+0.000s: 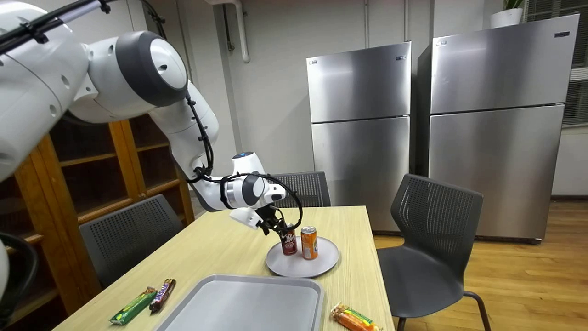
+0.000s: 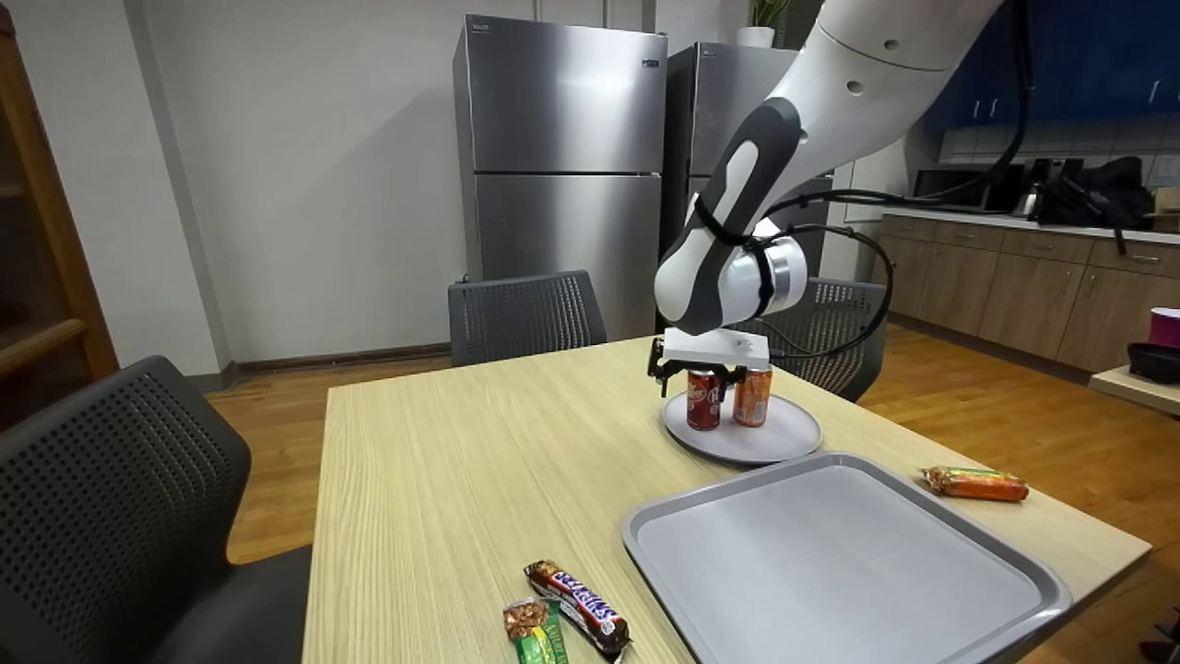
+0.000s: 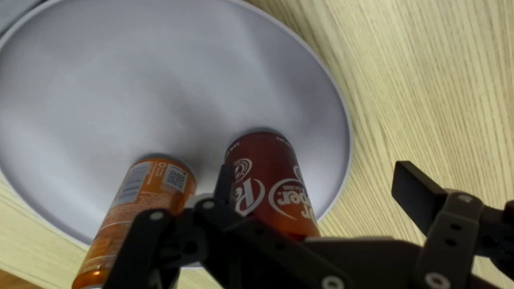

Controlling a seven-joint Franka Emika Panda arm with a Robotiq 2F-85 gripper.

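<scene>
Dark-red can point(image 3: 271, 182), seen between the wide-parted jaws of the gripper point(image 3: 317, 182).
It stands upright on a grey plate point(image 3: 140, 80), toward four o'clock in the wrist view, close by one jaw; contact cannot be told. An orange can point(image 3: 128, 212) stands just beside it, at its three o'clock in both exterior views; a grey tray point(image 2: 848, 572) lies near the plate's five o'clock in an exterior view.

Gripper point(image 3: 315, 180) shows its jaws wide apart. A dark red can point(image 3: 270, 172), lettering point(image 3: 294, 197) inverted, stands between them, close to one jaw (contact cannot be confirmed). On that jaw's outer side stands an orange can point(image 3: 127, 214). Both cans rest on a grey plate point(image 3: 132, 80) upon a pale wood table point(image 3: 433, 88).
</scene>
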